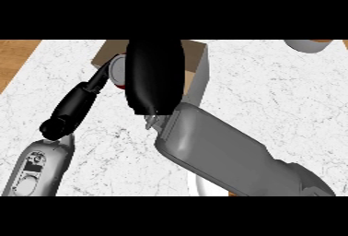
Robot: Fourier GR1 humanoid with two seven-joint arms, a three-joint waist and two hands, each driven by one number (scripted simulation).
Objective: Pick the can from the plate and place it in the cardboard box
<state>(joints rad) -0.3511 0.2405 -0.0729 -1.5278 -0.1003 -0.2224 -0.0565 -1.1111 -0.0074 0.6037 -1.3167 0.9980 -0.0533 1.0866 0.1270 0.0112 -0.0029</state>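
Observation:
My right hand (154,73) hangs over the cardboard box (198,61) at the back middle of the counter, its black back turned up and hiding most of the box. It is curled round the can (117,69), a red cylinder with a grey top that peeks out at the hand's left side. Whether the can touches the box's floor is hidden. A white sliver of the plate (202,186) shows under my right forearm near the front edge. My left hand (73,107) rests open at the left, fingers pointing up toward the can.
A pale grey round object (307,45) sits at the back right, cut off by the view's edge. The white marble counter (272,101) spreads to the right of the box. A strip of wooden surface (15,55) lies at the far left.

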